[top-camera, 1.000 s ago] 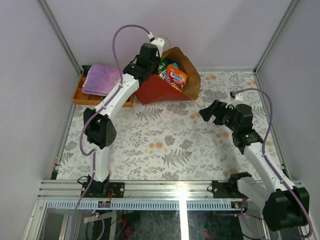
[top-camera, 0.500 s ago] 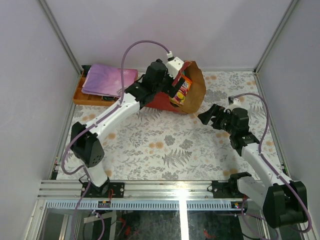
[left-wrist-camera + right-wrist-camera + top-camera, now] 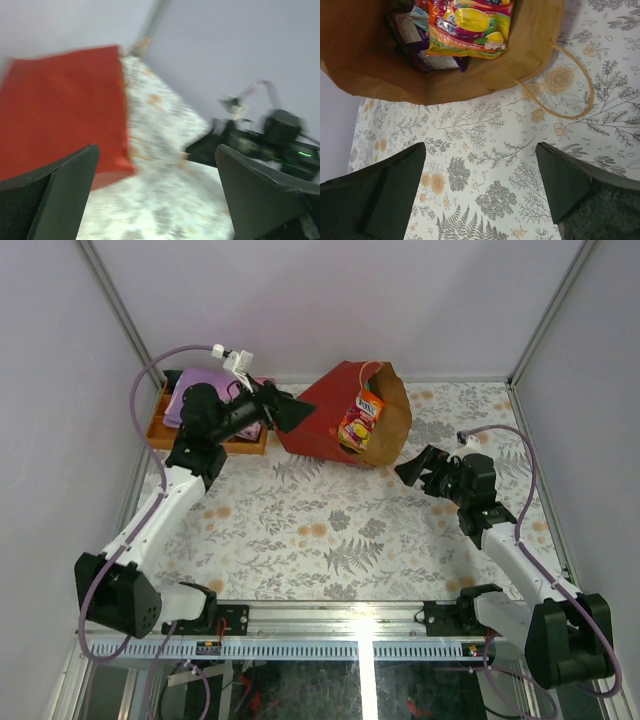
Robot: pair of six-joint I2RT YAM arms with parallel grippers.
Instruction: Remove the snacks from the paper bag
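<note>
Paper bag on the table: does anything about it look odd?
Yes: the paper bag lies tipped over, mouth facing the right gripper, an orange snack packet at its opening. Nothing has spilled out.

Table (image 3: 330, 530), contents by clock position:
- Paper bag (image 3: 325, 410): 12 o'clock, on its side, mouth toward 3 o'clock.
- Snacks (image 3: 415, 37): inside the bag; one packet (image 3: 360, 420) foremost at the mouth.
- Handle (image 3: 570, 85): flat on the table before the mouth.
- Tray (image 3: 158, 432): 10 o'clock; folded cloth (image 3: 196, 375) on it.
- Left gripper (image 3: 290, 412): 11 o'clock, between tray and bag.
- Right gripper (image 3: 418, 468): 2 o'clock, near the mouth, apart.
</note>
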